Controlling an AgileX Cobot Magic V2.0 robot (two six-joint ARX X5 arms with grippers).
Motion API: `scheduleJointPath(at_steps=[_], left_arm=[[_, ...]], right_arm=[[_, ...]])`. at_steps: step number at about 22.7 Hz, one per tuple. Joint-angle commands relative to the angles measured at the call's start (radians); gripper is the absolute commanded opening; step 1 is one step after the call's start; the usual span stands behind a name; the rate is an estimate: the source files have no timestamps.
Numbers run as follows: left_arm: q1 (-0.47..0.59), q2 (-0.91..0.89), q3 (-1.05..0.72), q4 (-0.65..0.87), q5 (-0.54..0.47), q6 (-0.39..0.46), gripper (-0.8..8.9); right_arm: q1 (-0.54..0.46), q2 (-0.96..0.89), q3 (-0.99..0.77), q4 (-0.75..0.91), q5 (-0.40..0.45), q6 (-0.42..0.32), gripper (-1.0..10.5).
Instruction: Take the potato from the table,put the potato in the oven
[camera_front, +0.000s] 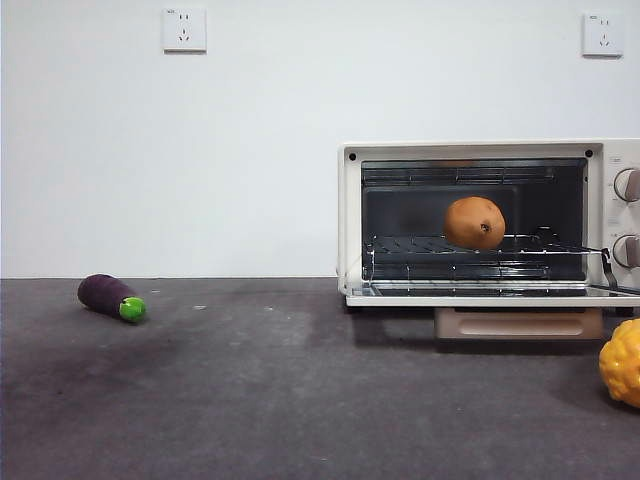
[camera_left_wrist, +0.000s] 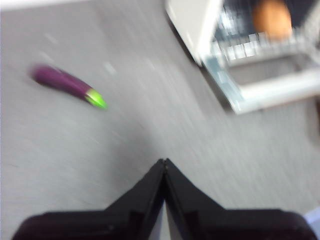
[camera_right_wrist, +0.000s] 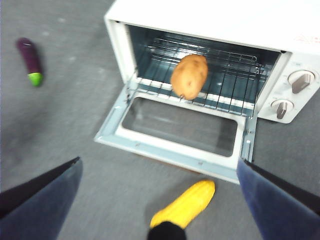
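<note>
On wire rack (camera_front: 480, 248) inside open oven (camera_front: 350, 215): potato (camera_front: 474, 222), oval, orange-brown, smooth, dark spot. Left gripper (camera_left_wrist: 164, 165) jaws pressed together, empty; right gripper (camera_right_wrist: 159, 172) spread wide, empty.

Front view staying sharp, evenly lit; left wrist view smearing with motion blur; worktop (camera_front: 250, 400) showing soft shadows.
</note>
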Motion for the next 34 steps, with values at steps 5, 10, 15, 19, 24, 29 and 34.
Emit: scheduleJointPath(at_steps=[5,10,15,19,24,29,34], left_arm=[[0.027,0.270,-0.008,0.206,0.295,0.043,-0.08],[0.122,0.455,-0.008,0.395,0.697,0.003,-0.08],[0.249,0.615,-0.008,0.502,0.938,-0.062,-0.08],[0.357,0.739,-0.008,0.586,1.090,-0.136,-0.08],[0.448,0.863,-0.007,0.704,1.185,-0.276,-0.08],[0.474,0.949,-0.006,0.812,1.212,-0.367,-0.08],[0.464,1.024,-0.002,0.910,1.212,-0.468,-0.08]], right_arm=[[0.005,-0.182,0.002,-0.111,-0.010,0.038,5.3],[0.005,-0.282,0.002,-0.159,-0.009,0.055,3.2],[0.005,-0.312,0.003,-0.215,-0.009,0.080,1.2],[0.005,-0.313,0.003,-0.229,-0.013,0.078,1.1],[0.005,-0.313,0.003,-0.184,-0.031,0.069,1.1],[0.005,-0.313,0.003,-0.126,-0.031,0.060,0.8],[0.005,-0.313,0.003,-0.065,-0.028,0.033,0.2]])
